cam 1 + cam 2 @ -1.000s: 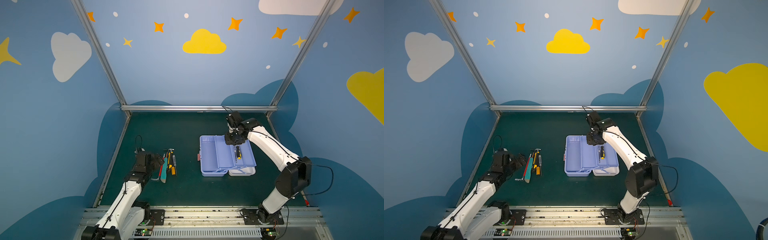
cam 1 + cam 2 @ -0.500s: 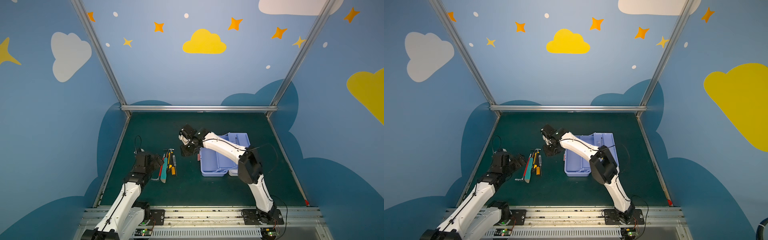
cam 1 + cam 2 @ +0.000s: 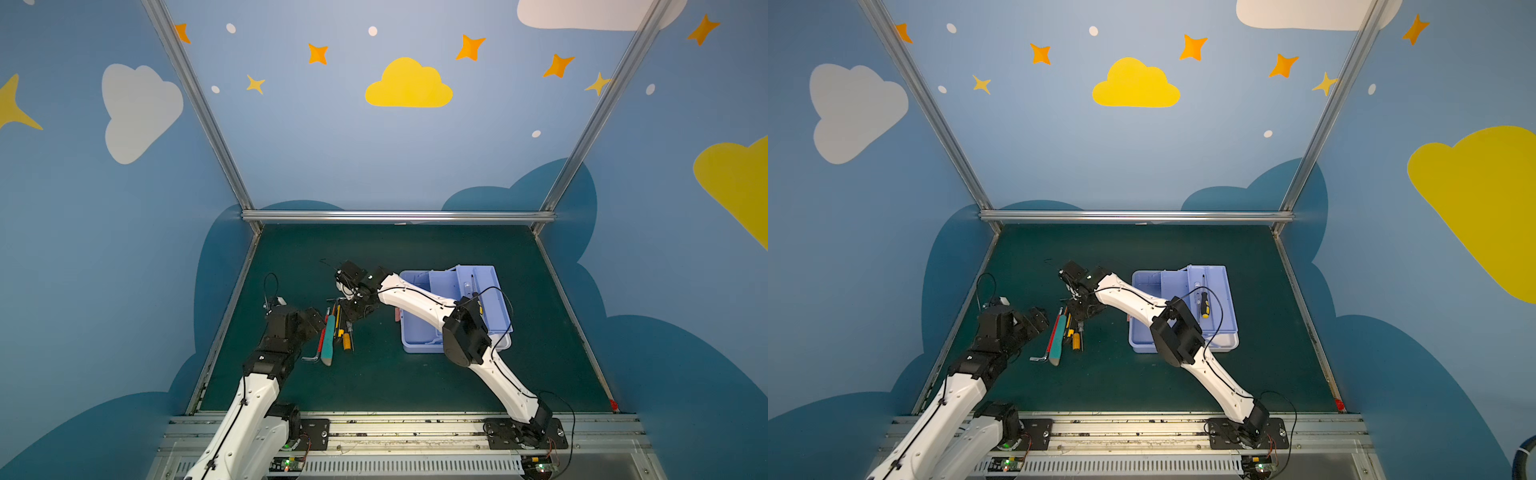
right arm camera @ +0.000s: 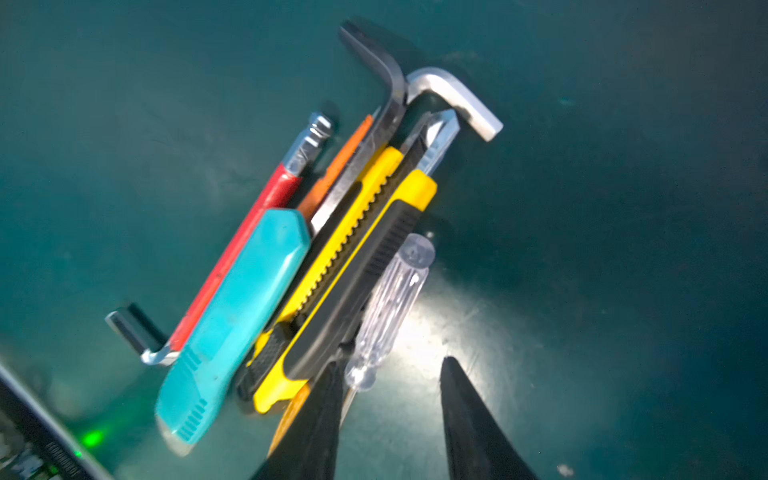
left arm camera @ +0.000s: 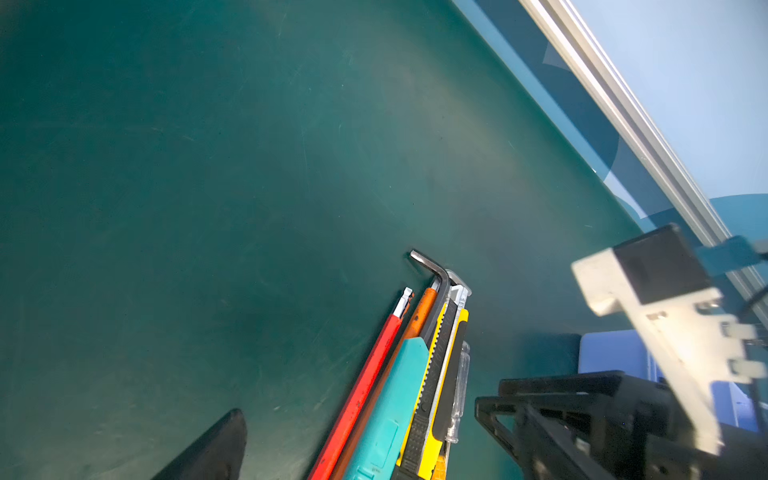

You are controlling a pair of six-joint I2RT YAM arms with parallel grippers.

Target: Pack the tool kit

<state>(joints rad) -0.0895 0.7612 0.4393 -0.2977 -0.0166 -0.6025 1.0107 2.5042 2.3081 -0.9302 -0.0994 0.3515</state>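
In both top views the left gripper (image 3: 313, 323) (image 3: 1038, 319) hovers low over the green mat (image 3: 374, 386), its fingers spread wide and holding nothing, with the bundle of loose tools (image 3: 334, 332) just beside their tips. The right gripper (image 3: 354, 309) reaches across the middle and hangs over that bundle. The tool kit (image 3: 411, 336), open and lavender-blue, sits well apart from both sets of fingers, on the right arm's side. A black-and-yellow screwdriver (image 3: 1203, 303) lies in its raised tray. In the left wrist view one dark finger (image 5: 208, 449) shows, apart from the red-sleeved hex key (image 5: 365, 390), the teal knife (image 5: 390, 415) and the yellow-and-black knife (image 5: 432, 374), which lie side by side. In the right wrist view the right fingers (image 4: 469, 424) stand apart and grip nothing. The narrow end of the clear-handled screwdriver (image 4: 390, 307) lies between them, close to one finger, and the silver hex key (image 4: 457, 99) lies beyond the tips.
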